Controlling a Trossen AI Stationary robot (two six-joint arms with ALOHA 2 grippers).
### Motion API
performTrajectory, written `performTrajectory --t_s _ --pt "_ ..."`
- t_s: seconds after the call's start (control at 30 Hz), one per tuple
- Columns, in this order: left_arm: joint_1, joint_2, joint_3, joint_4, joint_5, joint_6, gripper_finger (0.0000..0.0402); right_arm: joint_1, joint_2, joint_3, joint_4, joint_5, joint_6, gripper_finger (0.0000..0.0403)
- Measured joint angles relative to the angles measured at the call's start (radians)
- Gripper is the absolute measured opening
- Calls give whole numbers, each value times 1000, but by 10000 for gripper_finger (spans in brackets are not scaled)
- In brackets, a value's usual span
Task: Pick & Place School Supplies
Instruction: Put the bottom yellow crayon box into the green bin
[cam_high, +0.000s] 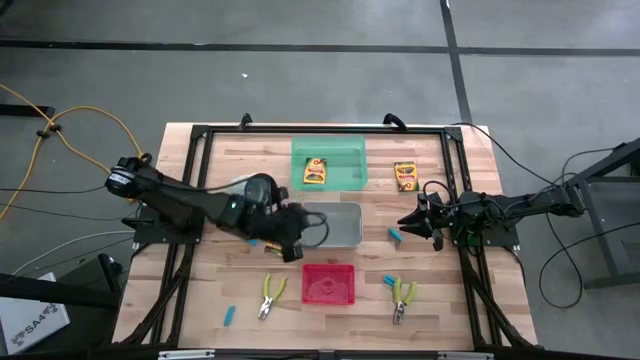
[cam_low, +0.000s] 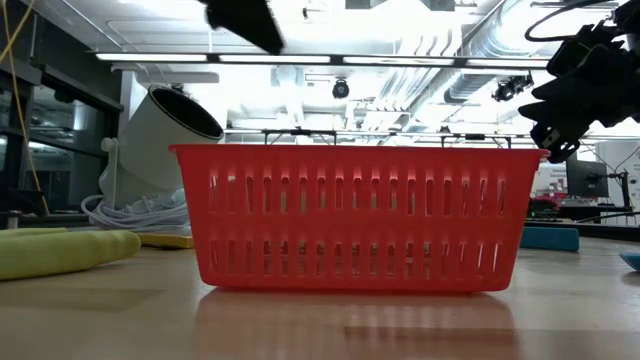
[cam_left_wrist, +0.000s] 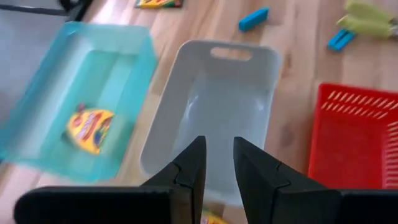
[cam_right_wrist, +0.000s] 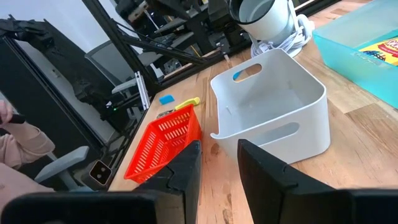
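I see the left gripper (cam_high: 297, 243) empty, fingers slightly apart, at the grey plastic tray's (cam_high: 345, 236) edge; right gripper (cam_high: 408, 222) likewise parted, beside a light-blue piece (cam_high: 395, 235).

The left pincer (cam_left_wrist: 217, 163), fingers slightly parted, is hanging above the grey tray (cam_left_wrist: 217, 118); a crayon box (cam_left_wrist: 91, 128) is lying in the green tray (cam_left_wrist: 43, 99) at nine o'clock.

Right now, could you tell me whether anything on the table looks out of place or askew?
Nothing is spilled or damaged. One crayon box lies on the bare table beside the green tray, while another is already inside it.
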Motion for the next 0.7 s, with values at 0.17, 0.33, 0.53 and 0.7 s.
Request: performTrajectory --t_s 0.17,0.33,0.53,0.7 --pt "-97 0 -34 -91 -120 -176 76 0 0 0 0 0 0 97" --pt "-152 0 -80 -112 -128 -301 76 0 0 0 0 0 0 97" --pt "-174 1 -177 -117 -129 -394 76 0 0 0 0 0 0 97" --pt "-198 1 -263 -99 -129 -405 76 0 0 0 0 0 0 97"
